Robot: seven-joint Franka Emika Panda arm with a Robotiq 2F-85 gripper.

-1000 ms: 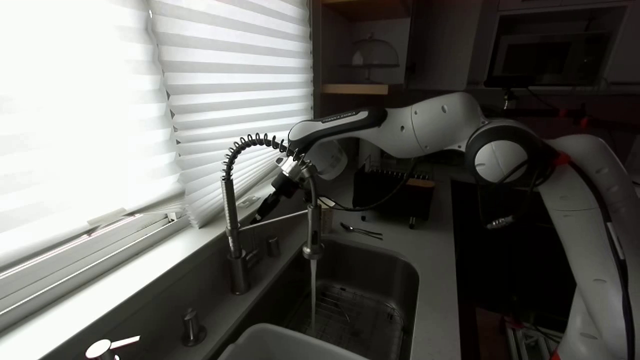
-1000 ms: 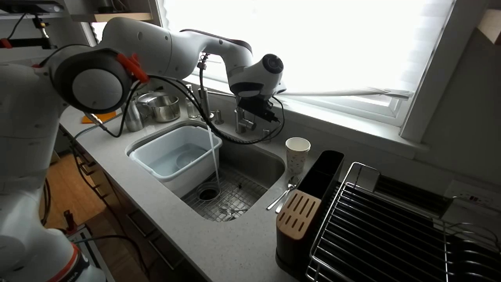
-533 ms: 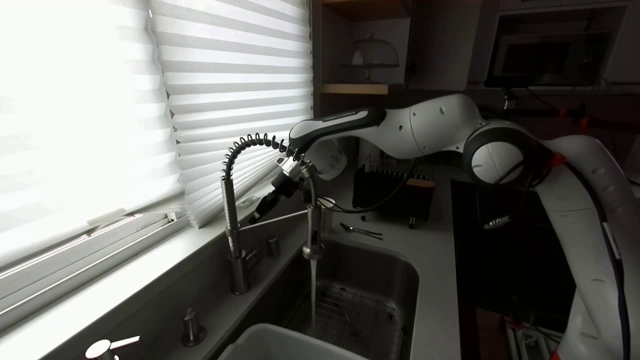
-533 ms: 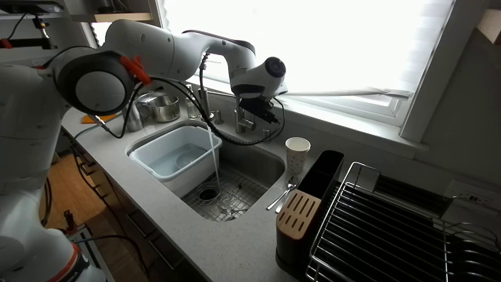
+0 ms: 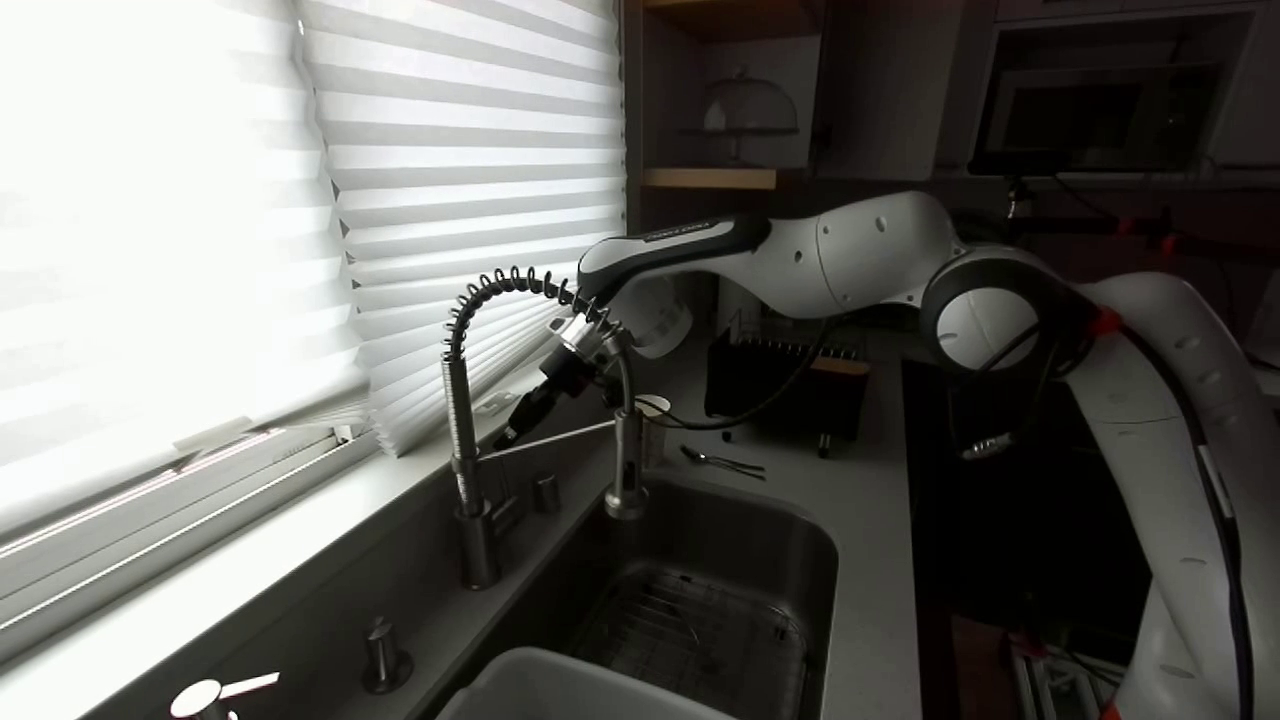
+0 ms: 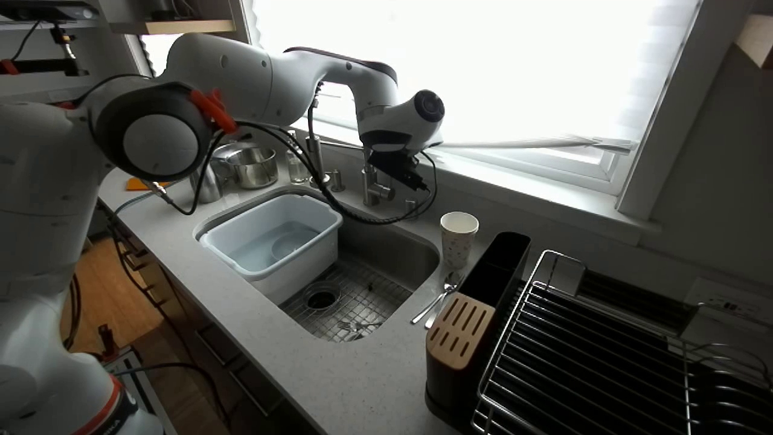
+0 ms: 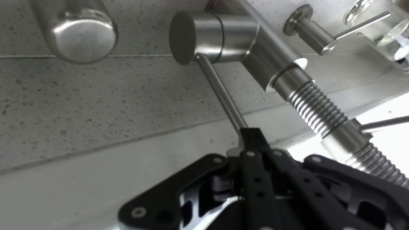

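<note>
Found gripper beside the faucet, with jaws pressed together and no gap showing; apparently clamping nothing. Found lever extending from the faucet's side valve to the jaws' ends; unable to tell contact from overlap. Judged narrowed into a blunt nose, likely as suiting so thin a rod; judged slanted from above, likely to keep off the faucet's coiled hose. Observed lever as slim, straight and smooth, in dull metal matching the faucet, with far end hidden behind the jaws.

Next out, noted short metal cap just beside the faucet. Noted spray head hung in front of the faucet, presumably for reaching over the sink. Noted pale tub set in the sink, before the faucet, likely for catching spills within the basin. Farther from the faucet, noted pot to one side; to the opposite side, upright paper cup and loose cutlery.
</note>
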